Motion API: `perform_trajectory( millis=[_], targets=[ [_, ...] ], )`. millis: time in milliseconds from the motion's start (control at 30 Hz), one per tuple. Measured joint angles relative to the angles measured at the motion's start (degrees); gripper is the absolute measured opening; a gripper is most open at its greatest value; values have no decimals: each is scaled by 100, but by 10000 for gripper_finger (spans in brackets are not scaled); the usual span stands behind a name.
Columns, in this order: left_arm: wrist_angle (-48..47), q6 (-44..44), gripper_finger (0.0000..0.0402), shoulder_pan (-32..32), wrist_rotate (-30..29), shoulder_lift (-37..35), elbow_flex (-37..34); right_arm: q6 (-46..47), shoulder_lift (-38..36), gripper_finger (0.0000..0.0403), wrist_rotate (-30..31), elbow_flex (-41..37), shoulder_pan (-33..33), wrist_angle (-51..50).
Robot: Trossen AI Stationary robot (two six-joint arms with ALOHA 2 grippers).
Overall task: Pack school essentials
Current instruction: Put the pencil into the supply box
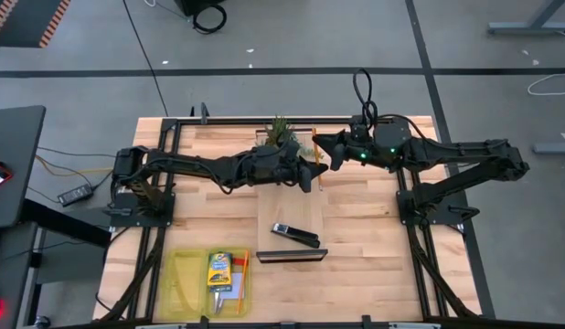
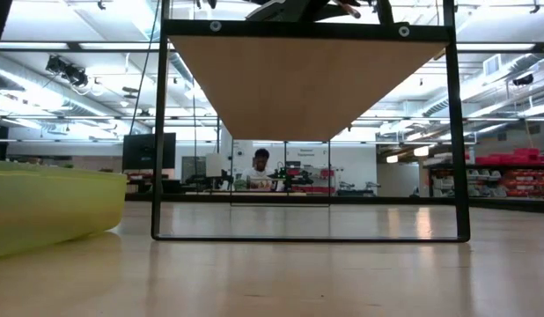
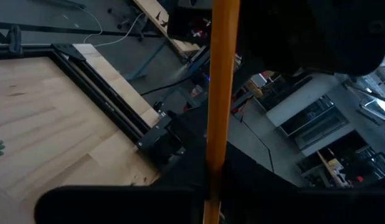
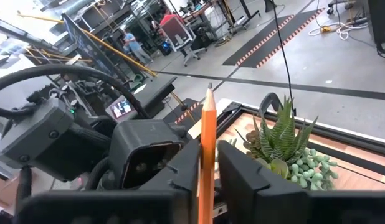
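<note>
- High view: my left gripper [image 1: 310, 174] and my right gripper [image 1: 326, 153] meet near the small potted plant [image 1: 281, 135], with an orange pencil [image 1: 315, 157] between them. The yellow tray [image 1: 182, 274] with the crayon box [image 1: 220, 270] is well apart.
- Low view: the tray wall [image 2: 52, 207] shows, and my left gripper's fingers at the top edge.
- Left wrist view: my fingers are pressed on the pencil [image 3: 220, 93].
- Right wrist view: my fingers are opening around the same pencil [image 4: 207, 149]. If one side releases too late, I think the pencil may twist or fall.
</note>
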Motion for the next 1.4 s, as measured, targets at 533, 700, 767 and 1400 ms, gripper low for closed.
perform_trajectory(
  millis=[533, 700, 767, 1400],
  targets=[
    [-1242, 17, 36, 105, 101, -356, -2, 6, -387, 184, -23, 0, -7, -471],
    [-2188, -10, 16, -21, 167, -769, -2, -286, -772, 184, -18, 0, -79, -910],
    [-2633, -83, 15, -119, 192, -952, -2, -375, -932, 184, 79, 0, -125, -1110],
    [-5747, -2896, 32, -2100, -322, -1681, -4, -348, -1576, 184, 457, -4, -898, -2957]
  ],
)
